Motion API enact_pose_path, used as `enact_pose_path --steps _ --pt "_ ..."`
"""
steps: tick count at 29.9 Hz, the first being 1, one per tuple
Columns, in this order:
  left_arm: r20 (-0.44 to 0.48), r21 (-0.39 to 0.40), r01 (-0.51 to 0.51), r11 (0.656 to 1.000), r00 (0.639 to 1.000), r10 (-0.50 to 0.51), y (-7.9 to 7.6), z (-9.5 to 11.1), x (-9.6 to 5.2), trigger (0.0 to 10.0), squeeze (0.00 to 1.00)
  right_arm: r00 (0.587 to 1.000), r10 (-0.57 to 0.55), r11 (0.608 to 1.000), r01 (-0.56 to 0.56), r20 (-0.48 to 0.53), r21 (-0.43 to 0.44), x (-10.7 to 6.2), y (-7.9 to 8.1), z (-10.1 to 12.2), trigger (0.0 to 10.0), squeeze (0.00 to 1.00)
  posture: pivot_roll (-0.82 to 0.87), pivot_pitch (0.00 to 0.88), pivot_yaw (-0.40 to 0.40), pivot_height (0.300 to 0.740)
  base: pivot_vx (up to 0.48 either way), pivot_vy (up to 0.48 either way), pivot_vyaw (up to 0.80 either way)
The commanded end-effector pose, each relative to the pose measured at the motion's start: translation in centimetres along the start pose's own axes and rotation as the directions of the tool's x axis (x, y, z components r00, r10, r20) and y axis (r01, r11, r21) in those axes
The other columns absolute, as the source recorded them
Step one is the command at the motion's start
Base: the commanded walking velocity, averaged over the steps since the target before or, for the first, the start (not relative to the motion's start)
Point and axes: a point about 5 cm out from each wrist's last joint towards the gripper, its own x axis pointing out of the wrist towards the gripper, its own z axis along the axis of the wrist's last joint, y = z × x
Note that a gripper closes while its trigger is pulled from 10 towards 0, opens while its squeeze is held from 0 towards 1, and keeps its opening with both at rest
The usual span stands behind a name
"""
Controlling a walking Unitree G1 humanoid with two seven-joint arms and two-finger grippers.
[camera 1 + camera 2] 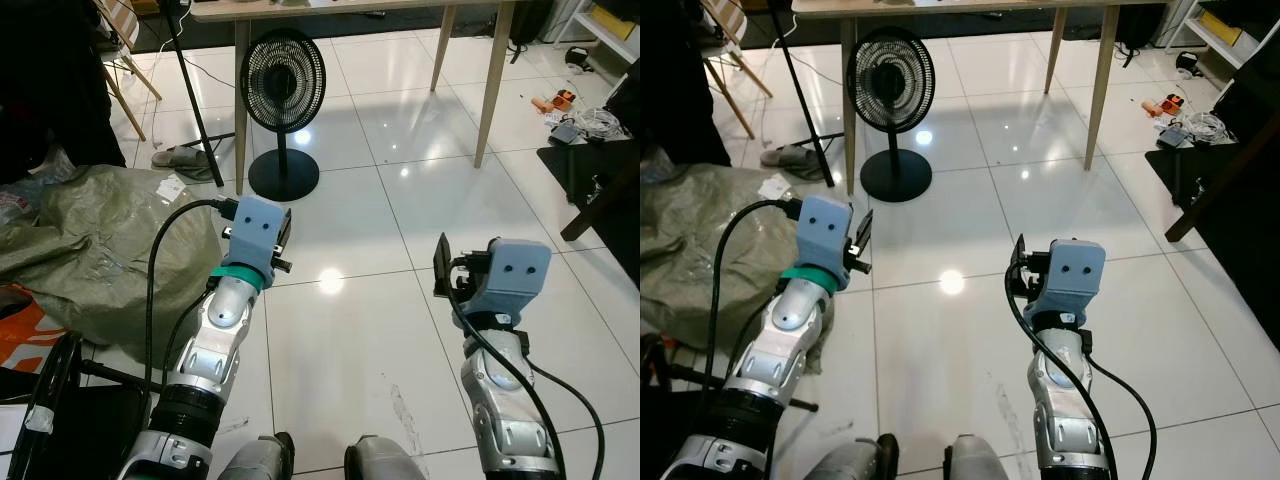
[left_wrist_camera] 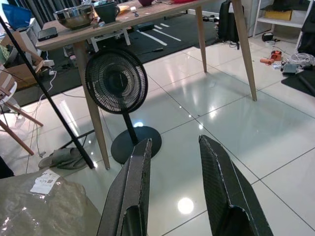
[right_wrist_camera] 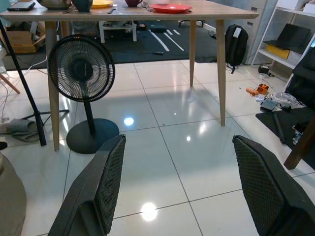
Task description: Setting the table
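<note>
I judge the job barely begun: I am well short of the wooden table (image 3: 147,12), with bare tile between us. On it sit a red plate (image 3: 170,7), a steel bowl (image 2: 74,15) and a dark cup (image 2: 106,10). My left gripper (image 2: 172,191) and right gripper (image 3: 182,187) both gape empty, pointed toward the table and the black fan (image 3: 81,69) standing beside its leg.

Bright, even indoor light. Glossy white floor (image 1: 400,200) throws round lamp glare between both raised arms, more spots near fan (image 1: 283,70). Soft shadow under table (image 3: 128,12). Frames sharp; wrist views' fingers slightly soft up close.
</note>
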Motion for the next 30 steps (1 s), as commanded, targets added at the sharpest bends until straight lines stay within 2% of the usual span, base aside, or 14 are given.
enact_pose_path --steps 1,30 --pt "-0.040 0.000 0.000 1.000 0.999 0.000 -0.02 -0.79 -0.23 10.0 0.00 1.000 -0.003 1.000 0.003 -0.020 -0.007 -0.29 -0.07 -0.52 10.0 0.00 -0.13 0.000 0.061 0.740 0.000 0.000 0.00" --pt "-0.041 0.012 -0.014 1.000 0.999 0.015 0.25 -0.72 -0.18 10.0 0.00 1.000 0.008 1.000 -0.008 -0.020 -0.004 0.19 0.46 -0.65 10.0 0.00 -0.10 0.000 0.061 0.740 0.000 0.000 0.00"
